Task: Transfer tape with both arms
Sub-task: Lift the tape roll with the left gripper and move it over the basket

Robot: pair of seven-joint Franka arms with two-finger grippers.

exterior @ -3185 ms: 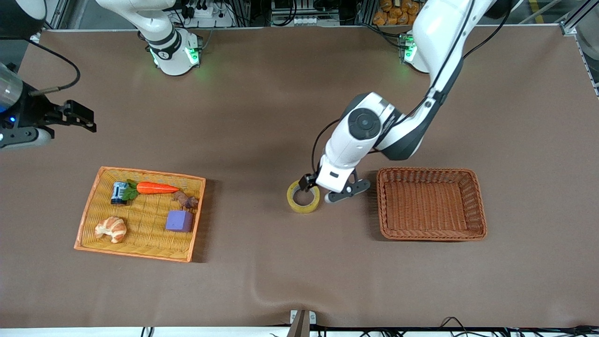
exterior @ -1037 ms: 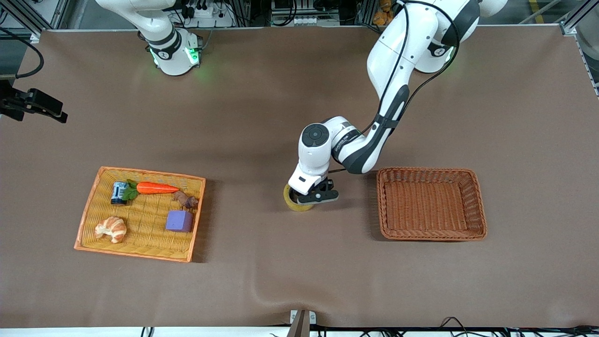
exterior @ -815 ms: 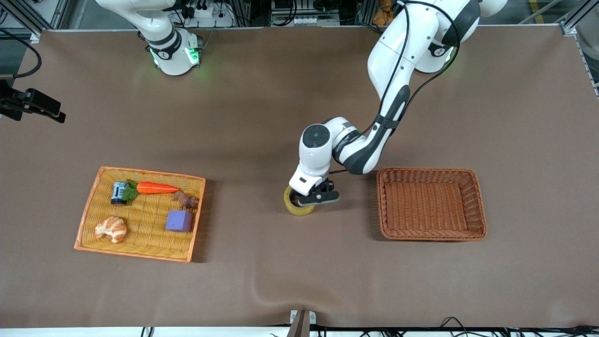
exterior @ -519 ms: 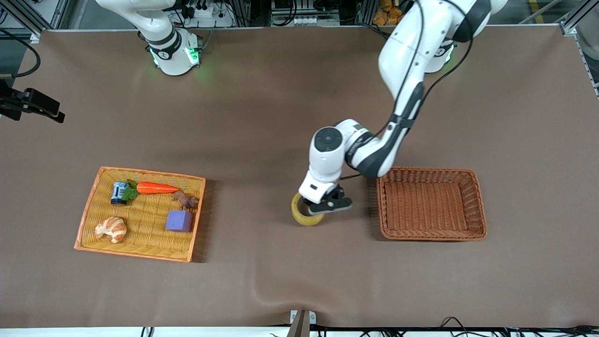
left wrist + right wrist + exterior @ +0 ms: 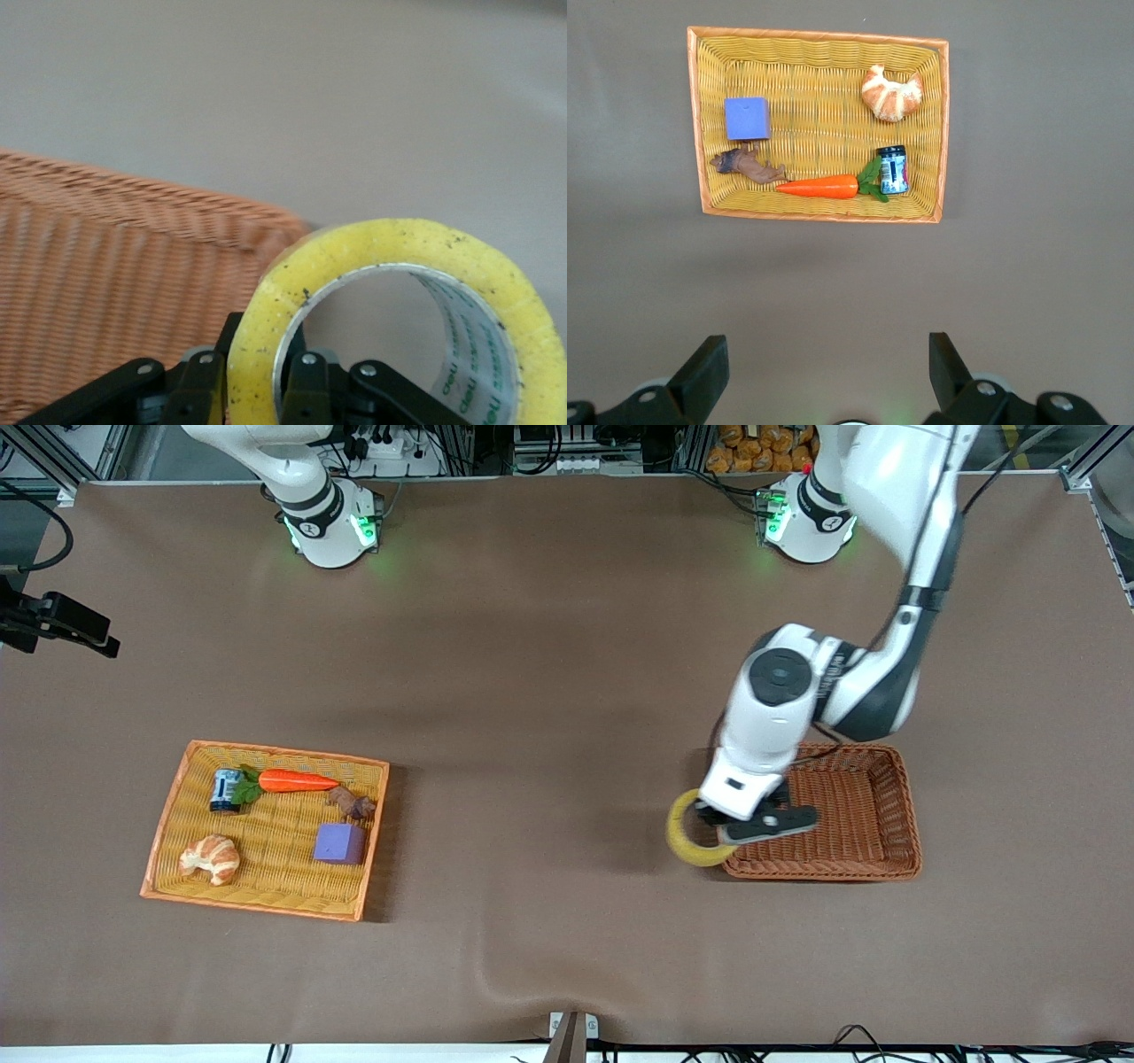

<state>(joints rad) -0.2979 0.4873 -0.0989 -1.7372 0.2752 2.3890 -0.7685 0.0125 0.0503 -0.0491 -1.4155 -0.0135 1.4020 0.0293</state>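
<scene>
The tape [image 5: 685,842] is a yellow ring with a grey-white core. My left gripper [image 5: 728,825] is shut on its rim and holds it flat in the air, over the corner of the brown wicker basket [image 5: 909,815] that faces the table's middle. In the left wrist view the fingers [image 5: 202,390] clamp the tape [image 5: 399,244] wall, one inside the ring and one outside, with the basket [image 5: 106,248] below. My right gripper [image 5: 826,347] is open and empty, high above the table at the right arm's end, and shows at the front view's edge [image 5: 89,635].
A yellow wicker tray [image 5: 174,806] at the right arm's end holds a carrot [image 5: 297,781], a croissant [image 5: 210,857], a purple cube [image 5: 338,843], a small jar [image 5: 226,789] and a brown toy [image 5: 353,804]. It also shows in the right wrist view [image 5: 694,115]. The brown basket is empty.
My left gripper has lifted the tape off the table's middle and carried it toward the left arm's end, up to the brown basket's corner. The right arm has drawn back a little.
</scene>
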